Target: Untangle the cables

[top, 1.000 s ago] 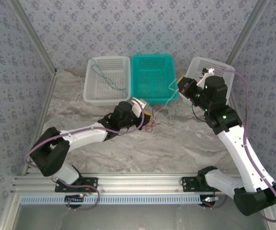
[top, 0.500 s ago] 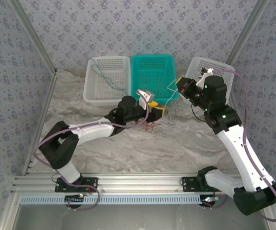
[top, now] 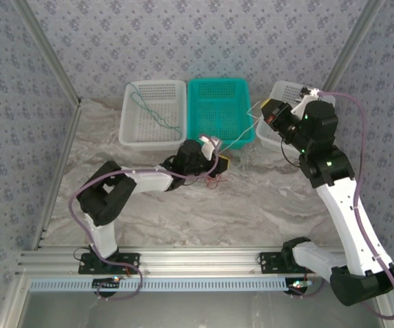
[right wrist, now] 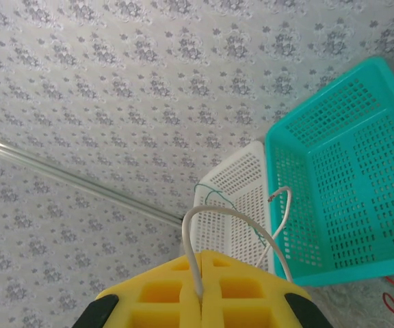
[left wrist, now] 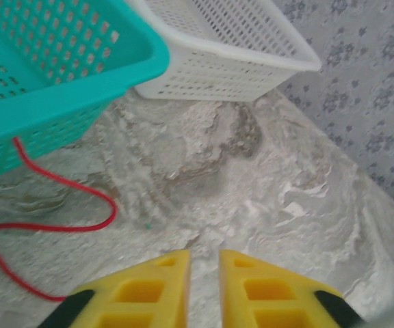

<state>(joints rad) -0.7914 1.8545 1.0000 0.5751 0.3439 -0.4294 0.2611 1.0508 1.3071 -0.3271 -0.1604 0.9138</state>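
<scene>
**Right gripper** (right wrist: 200, 295): the yellow fingers are closed tight on the whitish cable (right wrist: 224, 210). The cable rises from the pinch and loops over, with its free end curling above. In the top view this gripper is raised beside the right white basket (top: 286, 87), and the cable slants down-left from it across the front corner of the teal basket (top: 191, 109).

**Left gripper** (left wrist: 204, 273): the fingers stand a narrow gap apart with bare table (left wrist: 265, 184) showing between them, and no wire is seen in the gap. It sits low over the table, just in front of the teal basket.

**Red cable** (left wrist: 60, 227): it lies loose on the table in a curved loop, one end running up to the teal basket's front wall. It is near the left gripper and not held.

**Green cable** (top: 152, 117): it lies alone inside the left white basket (top: 125, 116), well apart from the others.

**Progress, as judged:**
- The green cable appears sorted.
- The whitish cable is lifted and partly drawn clear. Its lower end reaches down close to the left gripper and the red cable, and whether the two cross there cannot be told.
- Two jobs remain: confirming that separation, and setting the whitish and red cables down apart.
</scene>
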